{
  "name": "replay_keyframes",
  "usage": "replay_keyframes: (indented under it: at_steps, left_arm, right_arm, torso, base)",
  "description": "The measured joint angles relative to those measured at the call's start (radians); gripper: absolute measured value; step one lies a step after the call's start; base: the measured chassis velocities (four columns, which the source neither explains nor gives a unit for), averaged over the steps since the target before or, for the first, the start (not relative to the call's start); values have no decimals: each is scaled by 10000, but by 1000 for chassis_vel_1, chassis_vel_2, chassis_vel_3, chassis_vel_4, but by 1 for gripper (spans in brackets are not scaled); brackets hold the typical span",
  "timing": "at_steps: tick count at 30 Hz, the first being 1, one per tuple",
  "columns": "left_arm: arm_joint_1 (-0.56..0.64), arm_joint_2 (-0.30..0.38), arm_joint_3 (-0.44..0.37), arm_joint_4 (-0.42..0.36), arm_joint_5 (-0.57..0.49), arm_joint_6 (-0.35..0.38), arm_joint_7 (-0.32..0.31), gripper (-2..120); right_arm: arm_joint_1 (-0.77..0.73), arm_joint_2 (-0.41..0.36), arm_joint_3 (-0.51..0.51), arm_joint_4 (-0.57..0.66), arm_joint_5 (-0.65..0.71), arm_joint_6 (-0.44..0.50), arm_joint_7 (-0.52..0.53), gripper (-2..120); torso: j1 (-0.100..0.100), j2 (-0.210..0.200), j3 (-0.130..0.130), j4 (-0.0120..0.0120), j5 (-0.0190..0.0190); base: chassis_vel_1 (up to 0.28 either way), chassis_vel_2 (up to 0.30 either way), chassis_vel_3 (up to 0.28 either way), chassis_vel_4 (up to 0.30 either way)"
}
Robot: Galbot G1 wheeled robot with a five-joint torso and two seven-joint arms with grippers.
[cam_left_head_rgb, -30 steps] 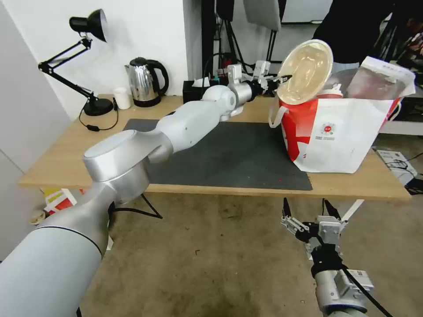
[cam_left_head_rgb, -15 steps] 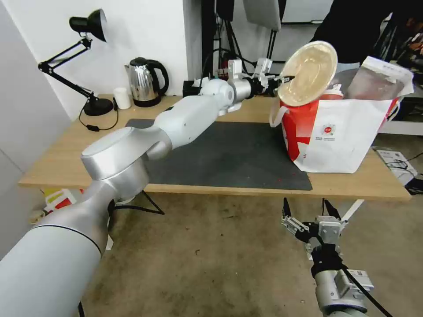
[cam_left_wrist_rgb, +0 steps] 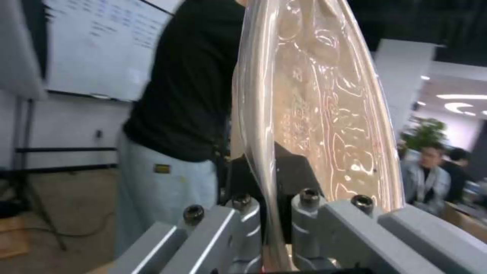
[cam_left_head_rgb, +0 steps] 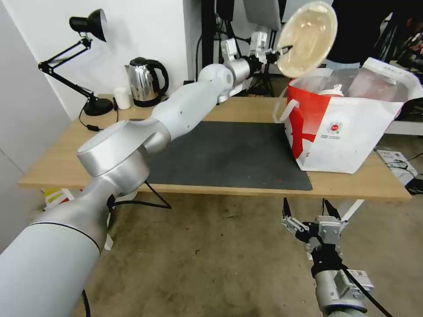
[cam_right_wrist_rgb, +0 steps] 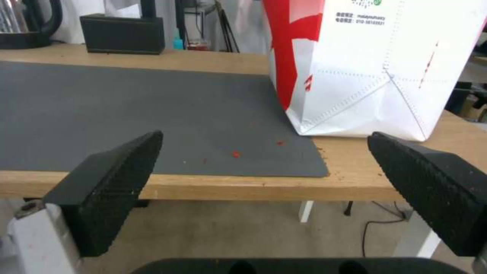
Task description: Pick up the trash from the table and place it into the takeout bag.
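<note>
My left gripper (cam_left_head_rgb: 278, 52) is stretched out high over the table's (cam_left_head_rgb: 66, 154) far right, shut on the rim of a tan plastic bowl (cam_left_head_rgb: 307, 37) held on edge above the takeout bag's (cam_left_head_rgb: 348, 132) open mouth. Up close in the left wrist view, the bowl (cam_left_wrist_rgb: 314, 106) stands between the two black pads (cam_left_wrist_rgb: 292, 167). A red cup with a white lid (cam_left_head_rgb: 330, 92) pokes up inside the bag. My right gripper (cam_left_head_rgb: 310, 215) hangs open in front of the table's front edge; the right wrist view looks between its fingers (cam_right_wrist_rgb: 109, 179) at the bag (cam_right_wrist_rgb: 370, 68).
A dark grey mat (cam_left_head_rgb: 229, 154) covers the table's middle, with red crumbs (cam_right_wrist_rgb: 236, 154) near its front. A kettle (cam_left_head_rgb: 145, 81), small white cup (cam_left_head_rgb: 122, 97) and desk lamp (cam_left_head_rgb: 88, 26) stand at the back left. A black tissue box (cam_right_wrist_rgb: 121, 34) sits at the back. A person (cam_left_wrist_rgb: 188, 95) stands behind the bag.
My left gripper has lifted the tan bowl from the bag's near rim to well above its opening. The bag's mouth now shows the red cup. The right arm has not moved.
</note>
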State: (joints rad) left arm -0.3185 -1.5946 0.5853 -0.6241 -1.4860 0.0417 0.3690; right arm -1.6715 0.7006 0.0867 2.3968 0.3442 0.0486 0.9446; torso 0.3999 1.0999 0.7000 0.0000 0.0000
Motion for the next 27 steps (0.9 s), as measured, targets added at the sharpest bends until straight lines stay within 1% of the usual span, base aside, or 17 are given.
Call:
replay_keyframes:
  at_steps: [1, 2, 5, 6, 8, 15, 18, 27]
  left_arm:
    - [25, -2, 14, -75, 22, -82, -400, 0]
    - [25, -2, 14, -75, 22, -82, -400, 0]
    - [146, -5, 173, -248, 291, -425, -1286, 0]
    - [146, -5, 173, -248, 291, -425, -1286, 0]
    - [193, -7, 267, -254, 408, -537, -1476, 0]
    - [184, -8, 272, -209, 455, -486, -1477, 0]
    - [208, -8, 224, -270, 450, -415, -1282, 0]
    - [461, -7, 137, -516, 448, -378, -1032, 0]
  right_arm:
    - [0, 0, 0, 0, 0, 0, 0, 100]
    - [0, 0, 0, 0, 0, 0, 0, 100]
    - [0, 0, 0, 0, 0, 0, 0, 100]
    - [0, 0, 0, 0, 0, 0, 0, 100]
    - [0, 0, 0, 0, 0, 0, 0, 100]
    - [0, 0, 0, 0, 0, 0, 0, 100]
    - [0, 0, 0, 0, 0, 0, 0, 100]
    - [0, 0, 0, 0, 0, 0, 0, 100]
  torso:
    - [0, 0, 0, 0, 0]
    - [0, 0, 0, 0, 0]
    - [1, 0, 1, 0, 0]
    - [1, 0, 1, 0, 0]
    - [0, 0, 0, 0, 0]
    - [0, 0, 1, 1, 0]
    - [1, 0, 0, 0, 0]
    - [1, 0, 0, 0, 0]
  base:
    - [0, 0, 0, 0]
    - [0, 0, 0, 0]
    - [0, 0, 0, 0]
    - [0, 0, 0, 0]
    - [0, 0, 0, 0]
    - [0, 0, 0, 0]
    - [0, 0, 0, 0]
    - [0, 0, 0, 0]
